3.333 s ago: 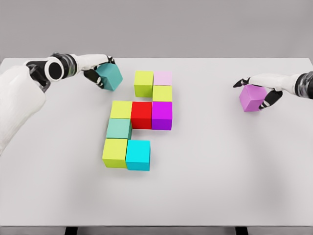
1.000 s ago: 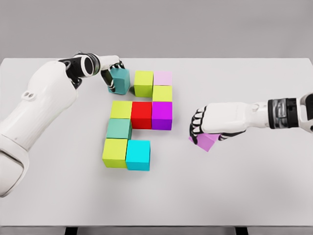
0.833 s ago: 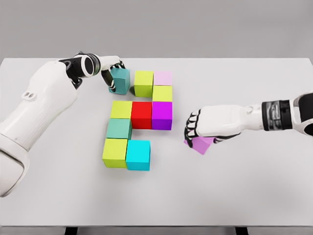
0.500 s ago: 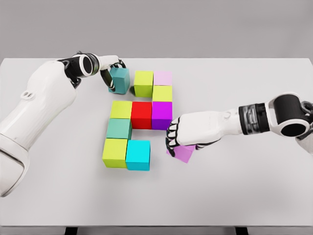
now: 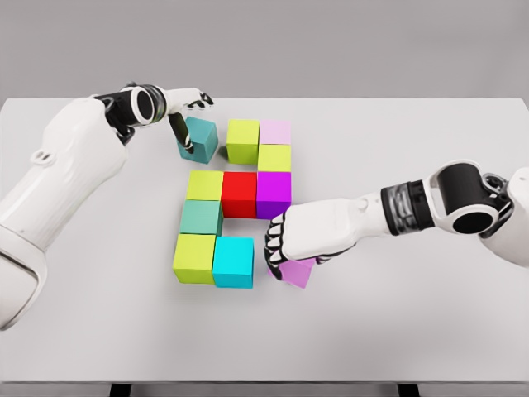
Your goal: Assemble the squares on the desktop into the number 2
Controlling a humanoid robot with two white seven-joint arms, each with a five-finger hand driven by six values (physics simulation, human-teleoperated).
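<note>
Near the middle of the worktop, a bit toward its front edge, the right hand [image 5: 291, 242] is clenched over a violet cube [image 5: 298, 271], fingers wrapped down its left and top sides. The cube sits tilted, just right of the cyan cube [image 5: 234, 261]; whether it touches the surface can't be made out, prob. lifted slightly. The right arm runs off to the worktop's right edge.

W/ the cyan cube in the front row is a lime cube [image 5: 194, 257], touching it on the left. Behind that lime one sits a pale green cube [image 5: 201, 217]. Next row back: yellow-green cube [image 5: 204, 184], red cube [image 5: 240, 194], magenta cube [image 5: 274, 193], side by side and touching. Behind the magenta one, another yellow-green cube [image 5: 274, 157], then a pale pink cube [image 5: 275, 131] w/ a green-yellow cube [image 5: 243, 140] on its left.

Toward the rear-left, the left hand [image 5: 186, 116] has let go of a teal cube [image 5: 200, 139], thumb by its left face, other fingers raised clear behind its top. It sits turned at an angle, just left of the green-yellow cube w/ a thin gap between.
</note>
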